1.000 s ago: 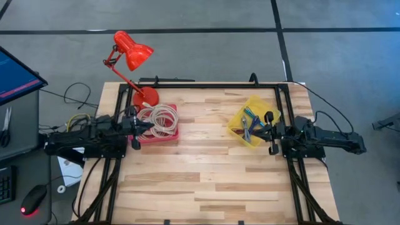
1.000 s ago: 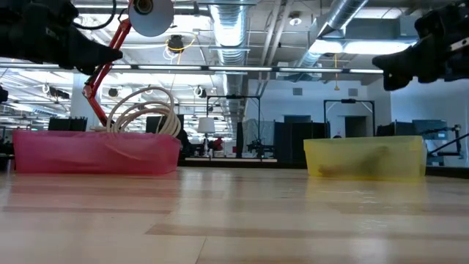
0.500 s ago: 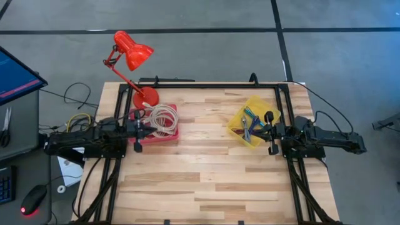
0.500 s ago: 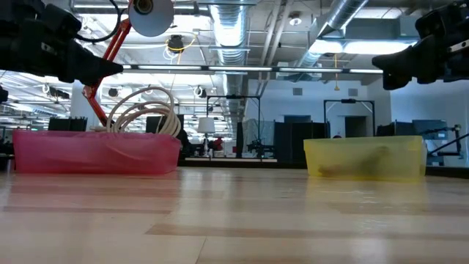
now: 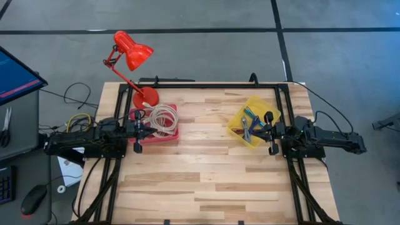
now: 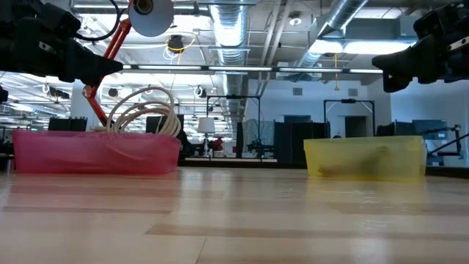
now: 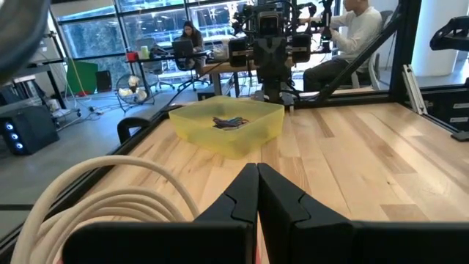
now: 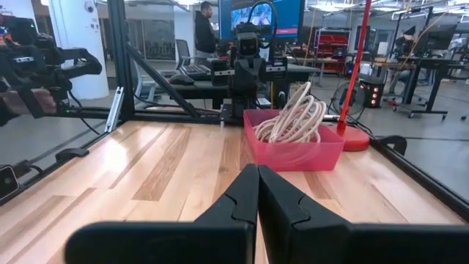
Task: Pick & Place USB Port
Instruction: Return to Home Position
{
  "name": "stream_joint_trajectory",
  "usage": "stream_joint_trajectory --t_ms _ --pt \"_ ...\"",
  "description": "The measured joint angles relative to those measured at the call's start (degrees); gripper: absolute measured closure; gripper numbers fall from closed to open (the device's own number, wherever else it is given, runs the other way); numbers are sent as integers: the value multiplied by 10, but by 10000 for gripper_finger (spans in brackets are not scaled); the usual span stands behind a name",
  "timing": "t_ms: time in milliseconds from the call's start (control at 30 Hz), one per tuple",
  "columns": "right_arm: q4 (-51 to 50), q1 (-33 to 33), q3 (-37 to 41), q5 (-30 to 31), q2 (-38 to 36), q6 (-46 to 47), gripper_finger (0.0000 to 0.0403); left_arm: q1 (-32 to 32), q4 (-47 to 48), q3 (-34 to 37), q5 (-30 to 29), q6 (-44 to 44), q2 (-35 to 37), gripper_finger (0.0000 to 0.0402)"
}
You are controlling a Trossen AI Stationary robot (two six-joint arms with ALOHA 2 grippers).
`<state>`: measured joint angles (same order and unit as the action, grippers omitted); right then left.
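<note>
Pink bin (image 6: 95, 154) holds coils (image 5: 164, 117), yellow bin (image 6: 364, 158) hand tools (image 5: 250, 124).

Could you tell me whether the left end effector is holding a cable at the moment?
No, the left wrist view shows the left end effector shut tip to tip, with nothing between its fingers.

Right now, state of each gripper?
Left gripper: closed, holding nothing, at the pink bin.
Right gripper: closed, holding nothing, at the yellow bin.
</note>
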<state>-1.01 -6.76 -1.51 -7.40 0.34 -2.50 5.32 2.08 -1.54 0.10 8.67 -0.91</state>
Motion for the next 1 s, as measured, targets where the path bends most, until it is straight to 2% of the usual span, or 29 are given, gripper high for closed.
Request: stream_joint_trajectory --t_ms 167,300,667,1000 --pt "0 0 0 0 0 0 403 0 0 0 0 -2 0 395" --pt "0 -1 0 18 0 -77 403 0 -1 0 0 -2 0 395" --pt "0 -1 1 30 0 70 403 0 -4 1 0 -2 0 395" --pt "0 -1 1 30 0 75 403 0 -5 1 -1 -2 0 395"
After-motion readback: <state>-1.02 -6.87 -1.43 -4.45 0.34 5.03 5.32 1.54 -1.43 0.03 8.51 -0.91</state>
